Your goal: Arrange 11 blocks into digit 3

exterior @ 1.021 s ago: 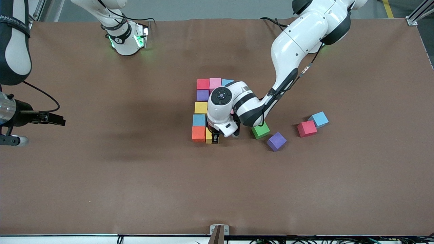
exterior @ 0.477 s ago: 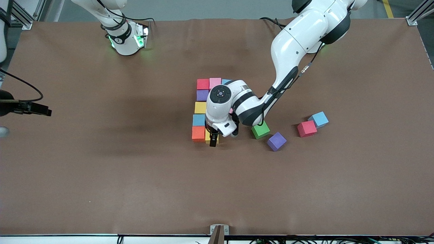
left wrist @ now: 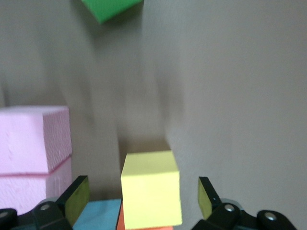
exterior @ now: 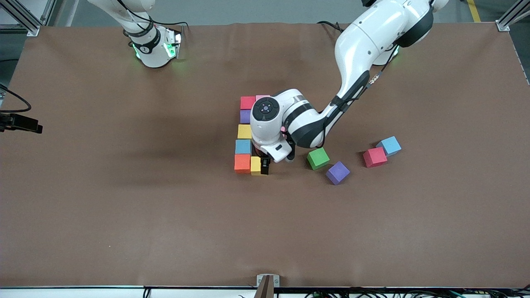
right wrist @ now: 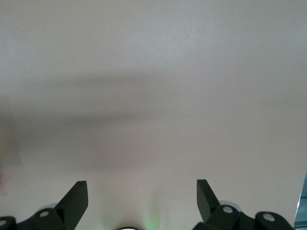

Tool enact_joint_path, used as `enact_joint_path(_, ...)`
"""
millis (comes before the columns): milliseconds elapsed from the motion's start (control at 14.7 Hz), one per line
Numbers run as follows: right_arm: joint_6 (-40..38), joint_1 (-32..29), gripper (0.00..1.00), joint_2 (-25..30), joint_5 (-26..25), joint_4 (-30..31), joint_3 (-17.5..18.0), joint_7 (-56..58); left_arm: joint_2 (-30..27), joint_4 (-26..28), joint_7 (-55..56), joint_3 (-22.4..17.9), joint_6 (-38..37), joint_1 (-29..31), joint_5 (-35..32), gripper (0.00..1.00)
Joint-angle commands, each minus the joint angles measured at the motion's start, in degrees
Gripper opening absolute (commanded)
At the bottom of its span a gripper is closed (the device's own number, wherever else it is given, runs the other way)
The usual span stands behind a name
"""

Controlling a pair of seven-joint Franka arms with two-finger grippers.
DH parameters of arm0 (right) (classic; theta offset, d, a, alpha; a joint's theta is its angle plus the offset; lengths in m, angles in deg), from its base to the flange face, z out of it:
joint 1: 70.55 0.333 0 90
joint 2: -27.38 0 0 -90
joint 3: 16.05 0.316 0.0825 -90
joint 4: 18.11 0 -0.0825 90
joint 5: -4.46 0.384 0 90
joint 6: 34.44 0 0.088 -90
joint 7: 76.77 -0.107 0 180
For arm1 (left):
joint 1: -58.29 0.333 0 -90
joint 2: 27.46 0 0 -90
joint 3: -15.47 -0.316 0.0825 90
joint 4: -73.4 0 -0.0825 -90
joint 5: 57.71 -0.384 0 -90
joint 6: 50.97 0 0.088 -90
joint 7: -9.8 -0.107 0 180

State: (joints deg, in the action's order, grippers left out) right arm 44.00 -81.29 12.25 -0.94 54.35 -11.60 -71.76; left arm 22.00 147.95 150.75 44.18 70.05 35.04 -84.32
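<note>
Risen off the yellow block (left wrist: 151, 188), left end effector (exterior: 263, 165) wide open, empty; light, soft foam, best pinched across flat sides; right end effector (right wrist: 139, 201) open, waiting.

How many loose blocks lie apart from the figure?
4: green cube, purple block, red block and blue block, all toward the left arm's end; the arm may hide others.

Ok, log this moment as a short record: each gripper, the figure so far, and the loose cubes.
left gripper: open, over the yellow block, not gripping it
right gripper: open, over bare table; arm waiting
yellow block: on the table, touching the orange block
figure so far: column of red, purple, yellow, blue, orange; partly hidden by the left arm
loose cubes: green cube, purple cube, red cube, blue cube, toward the left arm's end
</note>
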Motion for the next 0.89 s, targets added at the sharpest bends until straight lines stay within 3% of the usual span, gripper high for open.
enact_joint_path(0, -0.3, 0.2, 1.00, 0.4, -1.2, -1.2, 0.9, 0.5, -5.9, 8.7, -5.5, 4.8, -0.7, 9.2, 1.4, 1.00)
enact_joint_path(136, -0.6, 0.3, 1.00, 0.3, 0.3, -1.2, 1.0, -0.3, -8.5, 12.8, -9.2, 7.1, -1.0, 14.9, 1.4, 1.00)
enact_joint_path(409, -4.6, 2.2, 1.00, 1.4, 3.1, -1.1, 1.0, -0.1, -14.1, 22.8, -23.9, 7.6, 0.2, 22.7, 1.3, 1.00)
enact_joint_path(817, -4.9, 3.9, 1.00, 2.4, 2.9, -1.5, 0.2, 0.3, -17.2, 31.9, -40.2, 7.6, 5.6, 29.3, 0.2, 1.00)
